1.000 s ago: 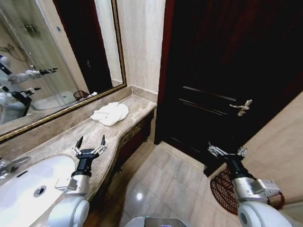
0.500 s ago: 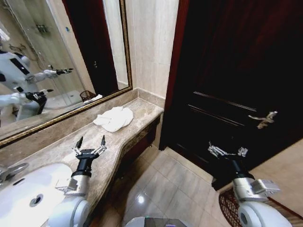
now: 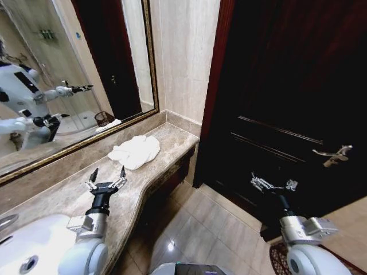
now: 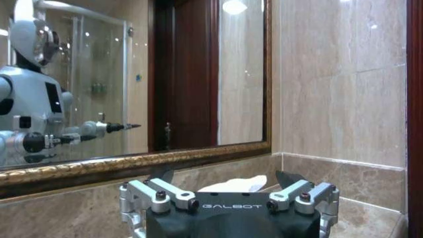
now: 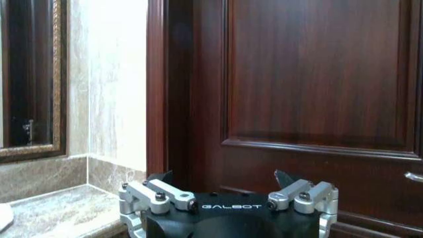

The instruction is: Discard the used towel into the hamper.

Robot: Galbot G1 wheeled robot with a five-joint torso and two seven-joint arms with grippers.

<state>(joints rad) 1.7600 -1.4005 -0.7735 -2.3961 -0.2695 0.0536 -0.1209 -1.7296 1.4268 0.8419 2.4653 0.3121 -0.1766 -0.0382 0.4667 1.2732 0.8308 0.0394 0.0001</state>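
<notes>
The hamper (image 3: 281, 259) is mostly cut off at the frame's lower right edge, its contents unreadable. A crumpled white towel (image 3: 135, 152) lies on the marble counter (image 3: 69, 192) by the mirror (image 3: 63, 80). The left gripper (image 3: 105, 176) hovers spread over the counter; the right gripper (image 3: 273, 183) hangs spread before the dark door (image 3: 287, 91)

light: warm, dim overhead | glare: lamp spot on floor tile (image 3: 170, 245), lamp reflection in mirror (image 4: 235, 6) | shadow: door (image 3: 287, 86) near black | distortion: head view edges bowed
</notes>
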